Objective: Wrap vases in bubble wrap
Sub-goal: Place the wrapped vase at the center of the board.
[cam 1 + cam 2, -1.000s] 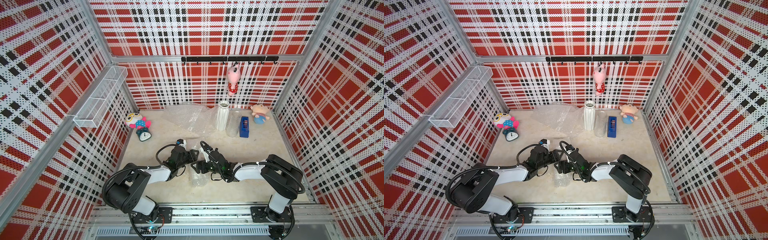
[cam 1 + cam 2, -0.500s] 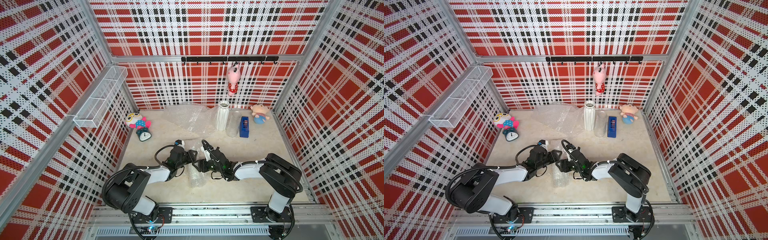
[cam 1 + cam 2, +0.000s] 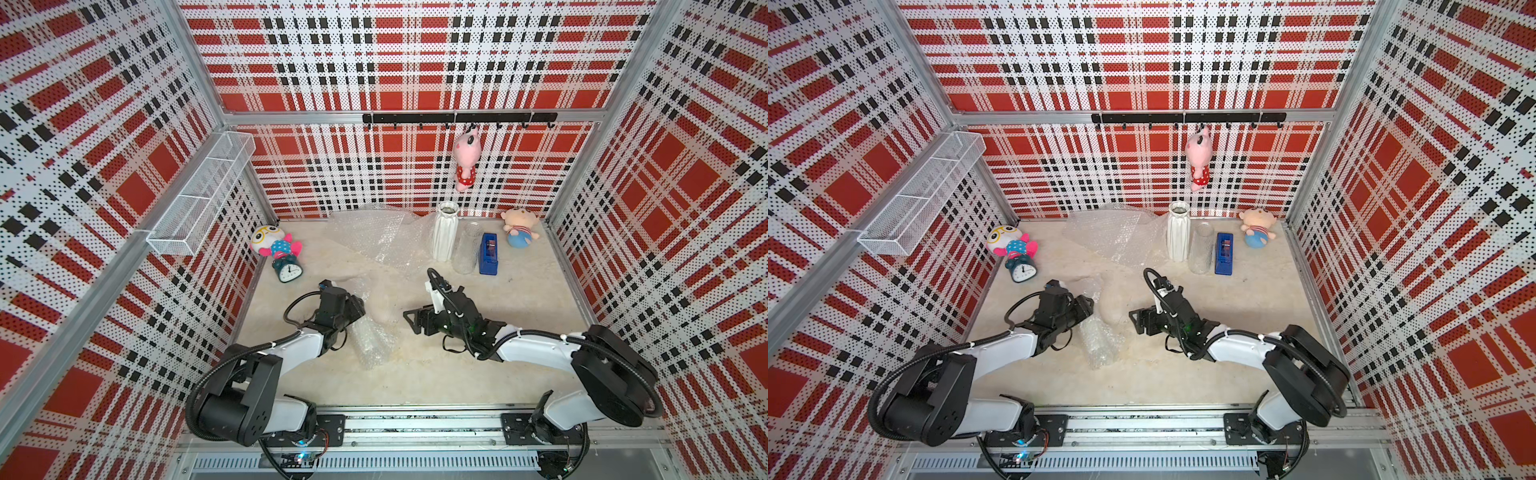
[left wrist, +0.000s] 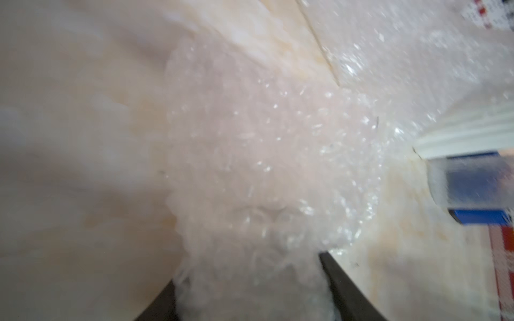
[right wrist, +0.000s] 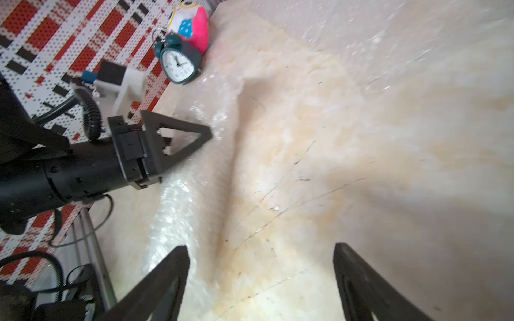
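A loose sheet of bubble wrap (image 3: 374,237) lies crumpled just beside the tall white vase (image 3: 445,232), on the left arm's side. A tight roll of bubble wrap (image 3: 372,343) lies well in front of that vase, toward the robot. A glass vase (image 3: 467,249) stands just beside the white vase's other side. Well in front of the vase, the left gripper (image 4: 247,266) is clamped on the roll partway along its length, while the right gripper (image 5: 258,247), apart from the roll, has its fingers spread wide over bare tabletop (image 5: 361,166).
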Robot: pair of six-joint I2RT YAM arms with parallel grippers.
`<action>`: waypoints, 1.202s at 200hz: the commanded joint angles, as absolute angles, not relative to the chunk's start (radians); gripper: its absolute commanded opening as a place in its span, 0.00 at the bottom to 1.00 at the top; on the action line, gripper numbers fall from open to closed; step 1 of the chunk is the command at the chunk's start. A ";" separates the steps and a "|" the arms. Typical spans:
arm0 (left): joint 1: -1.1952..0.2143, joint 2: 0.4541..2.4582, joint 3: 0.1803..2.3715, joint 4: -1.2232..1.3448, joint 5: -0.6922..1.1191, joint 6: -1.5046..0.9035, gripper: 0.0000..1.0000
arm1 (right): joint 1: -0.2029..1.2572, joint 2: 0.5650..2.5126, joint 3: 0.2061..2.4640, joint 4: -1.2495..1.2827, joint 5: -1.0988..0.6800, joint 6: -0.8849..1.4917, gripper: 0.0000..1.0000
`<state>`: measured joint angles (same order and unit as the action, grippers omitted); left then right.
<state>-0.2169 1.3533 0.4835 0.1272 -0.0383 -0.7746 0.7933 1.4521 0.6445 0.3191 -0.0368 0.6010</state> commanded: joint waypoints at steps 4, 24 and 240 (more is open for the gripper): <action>-0.068 1.314 0.558 0.014 -0.108 -0.801 0.30 | 0.733 1.359 0.601 0.217 0.041 0.512 0.85; 0.033 1.318 0.586 0.018 -0.168 -0.843 0.30 | 0.690 1.273 0.577 0.180 0.063 0.503 0.86; 0.357 1.252 0.680 -0.105 -0.238 -0.877 0.98 | 0.594 1.152 0.577 0.150 0.169 0.510 0.88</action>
<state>0.3985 1.3636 0.6399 -0.0093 -0.1379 -0.8845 0.5991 1.1545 0.5522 0.1276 0.1555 0.5182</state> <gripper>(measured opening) 0.982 0.885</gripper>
